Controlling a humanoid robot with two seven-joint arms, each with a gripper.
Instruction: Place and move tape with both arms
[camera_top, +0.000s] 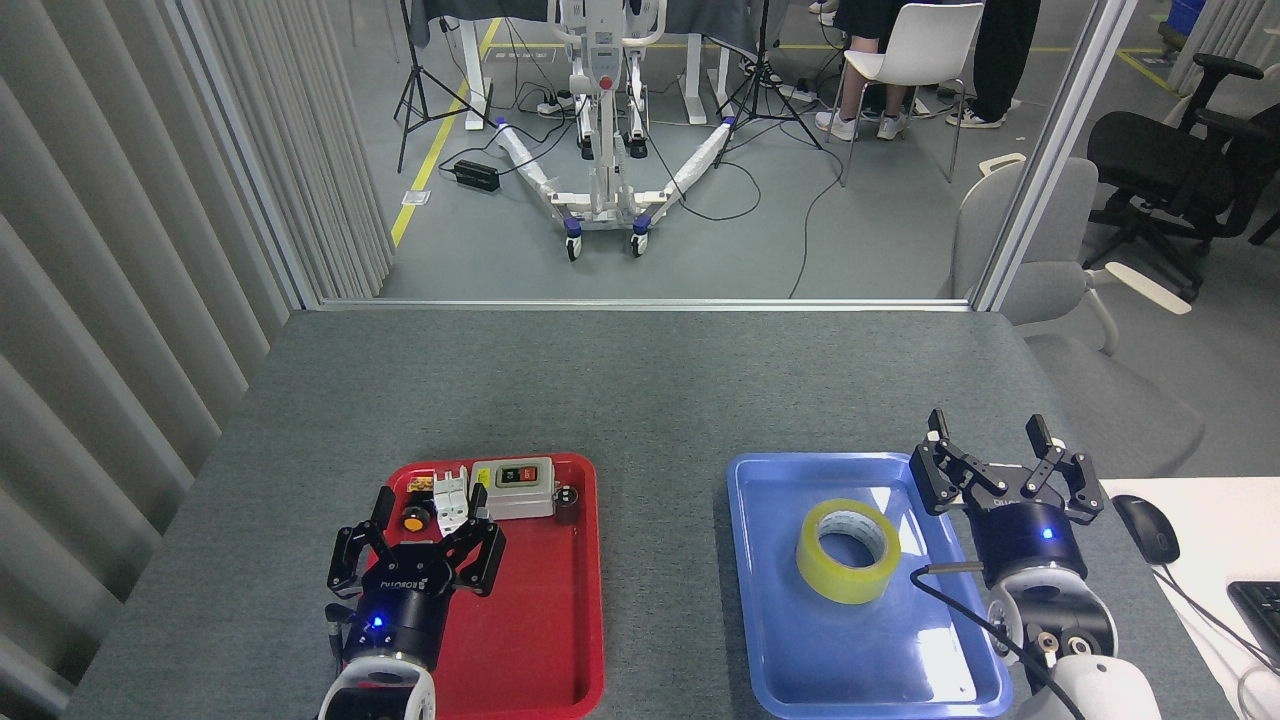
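The tape (848, 551), a yellow roll with a white printed core, lies flat in the blue tray (770, 640), free of both grippers. My right gripper (988, 432) is open and level beside the tray's right rim, to the right of the roll and apart from it, with nothing between its fingers. My left gripper (431, 508) is open over the left side of the red tray (545, 640), its fingertips well above the small parts there and holding nothing.
The red tray's far end holds a grey switch box (512, 488), a white breaker (450, 494), an orange-capped button (414, 519) and a small dark part (567, 497). A white desk with a mouse (1146, 528) adjoins the grey table (640, 390) at right.
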